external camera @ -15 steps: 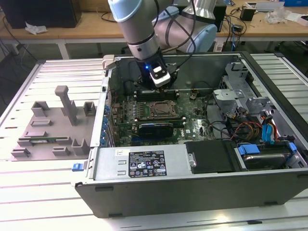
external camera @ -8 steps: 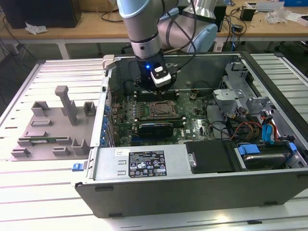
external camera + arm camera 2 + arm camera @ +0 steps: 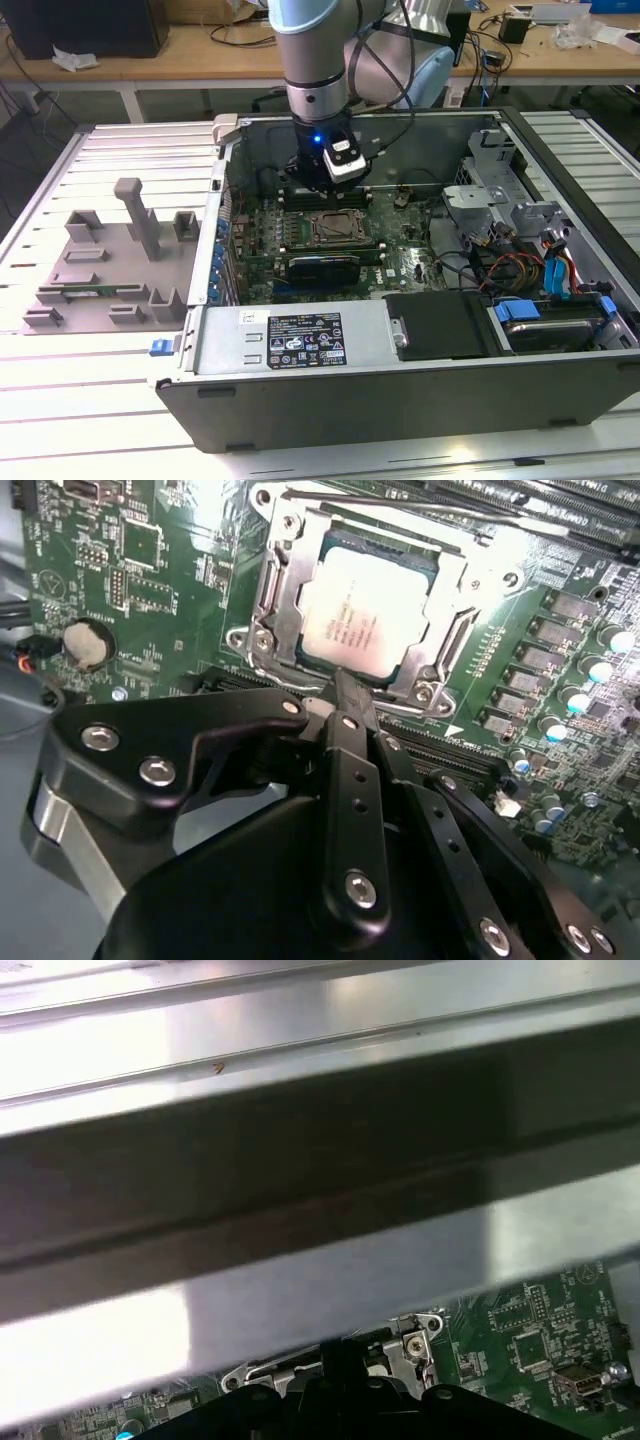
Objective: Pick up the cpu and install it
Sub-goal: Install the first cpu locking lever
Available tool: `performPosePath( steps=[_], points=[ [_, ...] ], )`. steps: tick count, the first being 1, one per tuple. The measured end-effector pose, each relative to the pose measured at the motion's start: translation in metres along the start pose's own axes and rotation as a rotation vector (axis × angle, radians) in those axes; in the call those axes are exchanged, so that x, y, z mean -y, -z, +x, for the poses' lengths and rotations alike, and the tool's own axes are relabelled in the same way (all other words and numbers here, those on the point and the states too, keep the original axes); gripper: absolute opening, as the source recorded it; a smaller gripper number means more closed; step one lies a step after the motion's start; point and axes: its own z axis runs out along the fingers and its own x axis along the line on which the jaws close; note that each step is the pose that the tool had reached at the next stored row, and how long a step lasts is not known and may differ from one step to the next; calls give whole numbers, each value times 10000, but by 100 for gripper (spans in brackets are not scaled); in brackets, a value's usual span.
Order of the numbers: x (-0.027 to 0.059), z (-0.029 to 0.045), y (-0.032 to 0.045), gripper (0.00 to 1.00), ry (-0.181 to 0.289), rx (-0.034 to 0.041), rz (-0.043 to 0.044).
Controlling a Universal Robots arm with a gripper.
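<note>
Exterior, first wrist and second wrist views of a CPU installation. The cpu (image 3: 365, 610) lies flat inside the socket frame (image 3: 275, 600) on the motherboard (image 3: 150, 570), silver top up. The pincer (image 3: 345, 695) hangs just beside the frame's far edge, its fingers drawn together with nothing between them. In the exterior view the pincer (image 3: 325, 185) stands at about 12 o'clock from the socket (image 3: 338, 228), within the open computer case (image 3: 300, 400).

Judged from this, seating looks done; good practice here is to keep the fingers off the chip top and lift clear straight up, avoiding the case wall (image 3: 320, 1190) close by.

The case rests on a slatted metal bench (image 3: 60, 180); grey fixture blocks (image 3: 110, 260) sit at 9 o'clock. A wooden desk (image 3: 200, 45) with cables lies at 12 o'clock.
</note>
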Motion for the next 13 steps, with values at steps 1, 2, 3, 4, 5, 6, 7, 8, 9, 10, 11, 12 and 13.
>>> performPosePath(
  steps=[1, 2, 3, 4, 5, 6, 7, 8, 9, 10, 11, 12, 13],
  points=[
    [-3, -30, -4, 11, -4, -121, 31],
    [-2, -52, -6, 11, -7, -194, 50],
    [8, -87, -8, 11, -5, -266, 70],
    [19, -106, -11, 11, -9, -309, 79],
    [32, -120, -12, 11, -9, -366, 93],
    [39, -125, -12, 11, -8, -407, 110],
    [44, -128, -13, 11, -6, -444, 139],
    [49, -130, -12, 11, -3, -477, 174],
    [54, -132, -12, 11, 4, -521, 241],
    [57, -133, -13, 11, 12, -543, 290],
    [59, -134, -12, 11, 21, -569, 351],
    [62, -135, -11, 11, 29, -592, 420],
    [64, -136, -11, 11, 41, -617, 502]
  ],
)
